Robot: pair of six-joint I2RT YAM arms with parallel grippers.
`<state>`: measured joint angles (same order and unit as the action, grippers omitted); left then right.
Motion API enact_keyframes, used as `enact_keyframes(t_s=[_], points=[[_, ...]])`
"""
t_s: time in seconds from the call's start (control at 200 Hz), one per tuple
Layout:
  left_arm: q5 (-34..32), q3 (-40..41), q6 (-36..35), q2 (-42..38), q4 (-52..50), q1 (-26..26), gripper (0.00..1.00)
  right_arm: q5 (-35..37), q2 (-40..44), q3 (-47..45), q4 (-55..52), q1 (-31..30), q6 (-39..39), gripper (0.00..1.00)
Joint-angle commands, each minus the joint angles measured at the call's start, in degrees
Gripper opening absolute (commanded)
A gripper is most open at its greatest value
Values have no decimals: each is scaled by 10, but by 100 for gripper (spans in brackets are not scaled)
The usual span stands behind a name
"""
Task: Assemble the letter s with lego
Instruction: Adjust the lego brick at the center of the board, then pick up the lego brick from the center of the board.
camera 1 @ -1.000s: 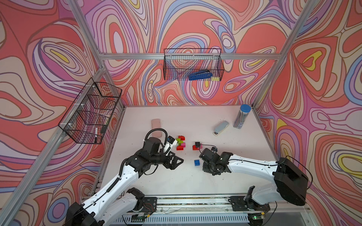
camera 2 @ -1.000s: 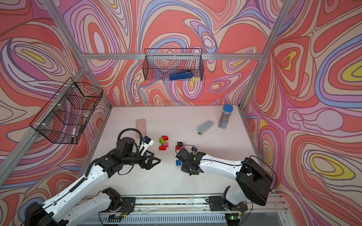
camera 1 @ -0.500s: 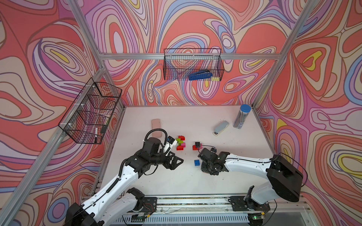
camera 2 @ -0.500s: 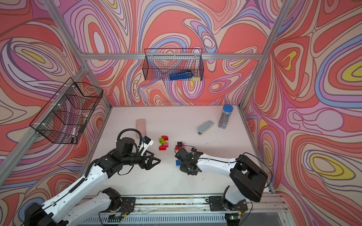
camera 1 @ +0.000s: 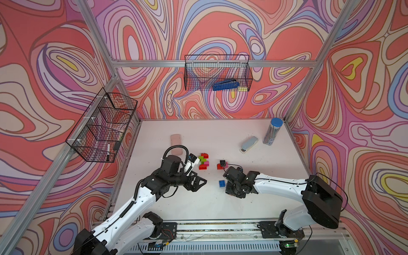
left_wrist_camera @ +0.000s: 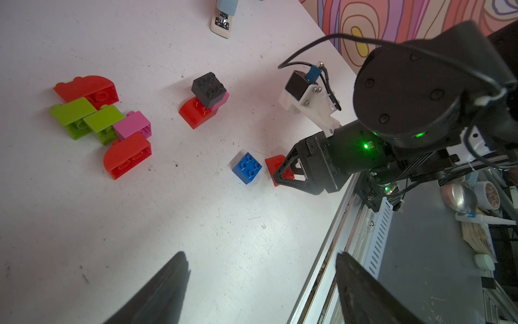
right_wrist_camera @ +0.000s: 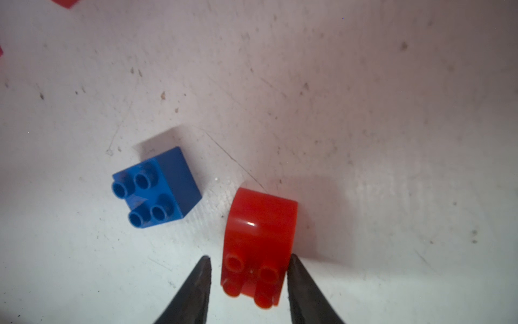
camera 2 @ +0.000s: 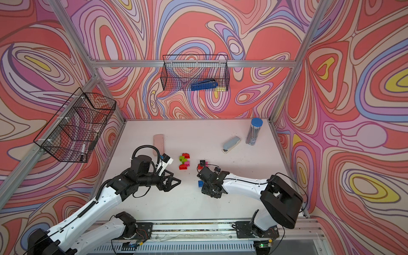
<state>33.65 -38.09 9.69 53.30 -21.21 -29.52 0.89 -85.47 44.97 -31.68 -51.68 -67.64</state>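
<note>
Handling step on the red curved brick [right_wrist_camera: 259, 241]: flat on the worktop [right_wrist_camera: 364, 112], bracketed by the right hand [right_wrist_camera: 249, 256], parted narrowly, with a sliver of gap at one finger and near-contact at the other, so not clamped. Cannot tell whether picking up or letting go. Just beside it, not touching, between the two hands: the blue brick [right_wrist_camera: 157, 190], studs up. On the far side of both hands, a small stack [left_wrist_camera: 206, 98] of black, pink and red, then the part-built letter [left_wrist_camera: 103, 123] in red, lime and pink, seemingly short of pieces. If letting go, next calls for leaving the brick on the worktop and moving the right hand away, toward the small stack. Right arm stretched low, wrist tipped down at the worktop. Left hand [left_wrist_camera: 260, 254] wide open, empty, hovering clear of the bricks.
</note>
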Motion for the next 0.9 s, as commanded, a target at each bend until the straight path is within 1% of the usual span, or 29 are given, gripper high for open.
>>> enact_keyframes(t_s=[0.0,0.22,0.295,0.371,0.456,0.531,0.581,0.676,0.706,0.726,0.761,0.786,0.851,0.896], points=[[5,6,3,-8,7,3,84,-18,11,1,13,1,-1,46],[4,6,3,-8,6,4,84,-33,2,12,13,-12,5,45],[3,5,1,-8,4,4,84,-23,11,24,-12,-12,26,45],[4,5,0,-8,2,4,84,-4,26,42,-47,-11,70,46],[5,4,-1,-6,2,4,84,10,38,61,-69,-5,143,48],[5,3,-2,-4,1,4,84,7,49,67,-66,0,252,51],[5,3,-2,-4,1,4,84,19,51,75,-78,8,321,53],[5,3,-4,-5,-2,4,84,21,45,86,-92,23,479,56],[5,2,-5,-5,-3,3,84,31,42,91,-96,31,499,56],[5,2,-6,-5,-3,4,84,15,40,94,-90,44,513,56],[5,2,-6,-6,-3,4,84,-55,39,99,-75,66,556,56],[5,2,-6,-6,-5,4,84,-82,35,108,-74,79,585,55],[2,0,-7,-8,-9,4,84,-50,7,147,-109,84,641,55],[0,2,-9,-11,-11,4,84,-35,-14,175,-143,84,682,56]])
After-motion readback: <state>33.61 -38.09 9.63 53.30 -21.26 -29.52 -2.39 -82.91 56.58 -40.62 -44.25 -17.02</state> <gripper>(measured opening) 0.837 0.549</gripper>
